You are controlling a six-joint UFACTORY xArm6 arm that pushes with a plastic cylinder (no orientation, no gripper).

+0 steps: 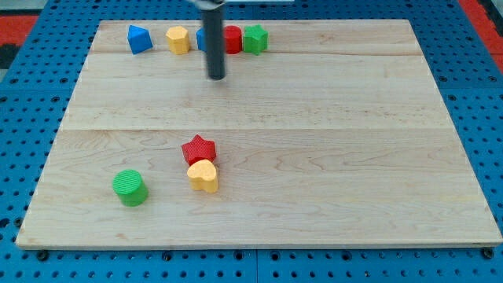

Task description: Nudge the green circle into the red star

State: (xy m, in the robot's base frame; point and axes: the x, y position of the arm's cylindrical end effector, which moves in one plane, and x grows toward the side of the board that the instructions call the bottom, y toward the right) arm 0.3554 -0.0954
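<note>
Pincer there is none: my tip (216, 77) sits near the desk's (354, 157) top, well apart from the green circle (130, 187). Pushing it off-centre risks missing the red star (199, 148) and hitting the yellow heart (203, 175).

board (330, 118) | green circle (130, 187) | red star (199, 148) touching yellow heart (203, 175) | 5 blocks along top edge

Circle (130, 187) left of star (199, 148)
</note>
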